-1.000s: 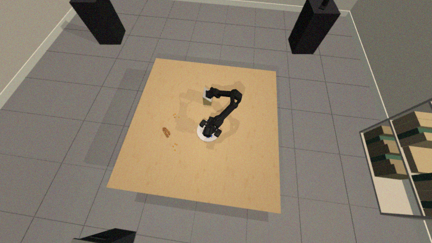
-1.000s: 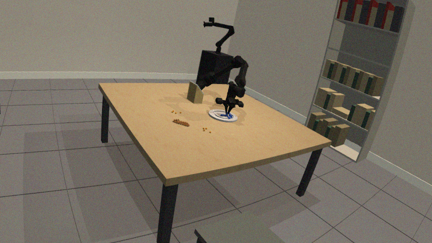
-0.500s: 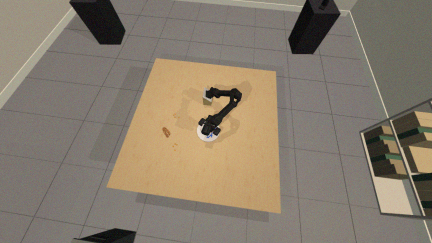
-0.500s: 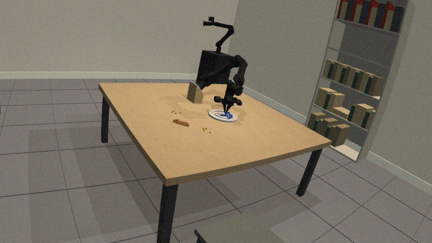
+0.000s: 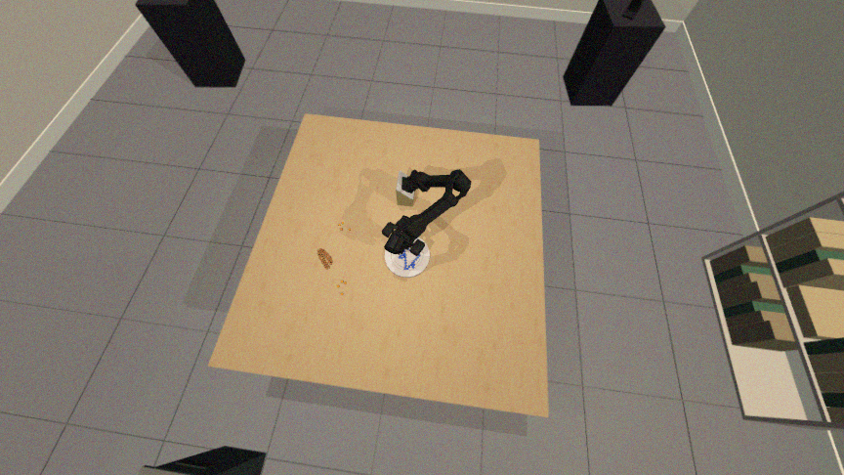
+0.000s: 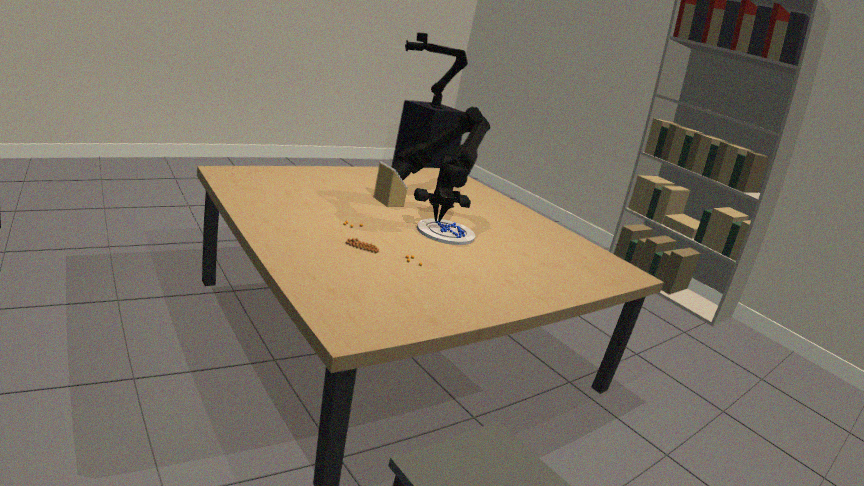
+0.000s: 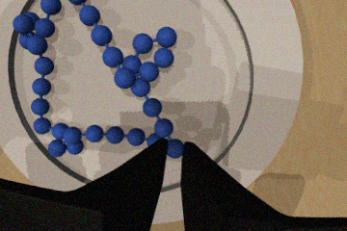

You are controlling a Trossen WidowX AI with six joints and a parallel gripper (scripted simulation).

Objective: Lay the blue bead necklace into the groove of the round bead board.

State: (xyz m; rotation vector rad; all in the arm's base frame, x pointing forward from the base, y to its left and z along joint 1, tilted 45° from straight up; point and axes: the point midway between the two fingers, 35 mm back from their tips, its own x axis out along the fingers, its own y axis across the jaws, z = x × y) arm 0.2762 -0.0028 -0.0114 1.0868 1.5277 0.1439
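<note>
The round bead board (image 5: 391, 264) (image 6: 423, 231) (image 7: 280, 43) is a pale disc on the table, with its groove seen as a dark ring (image 7: 252, 67). The blue bead necklace (image 6: 460, 231) (image 7: 101, 36) lies crumpled on it, mostly inside the ring. It makes a V at the top, a small loop in the middle and a row along the lower side. A bunch of beads sits over the ring's left side in the wrist view. My gripper (image 6: 439, 220) (image 7: 174, 148) is shut on the necklace at the lower middle, low over the board, with a bead at the fingertips. The finger hides some beads.
A brown bead bundle (image 5: 324, 258) (image 6: 361, 245) lies left of the board. Small orange beads lie in two groups (image 5: 344, 228) (image 5: 341, 286). A beige block (image 5: 404, 197) (image 6: 389, 187) stands behind the board, by the arm's base.
</note>
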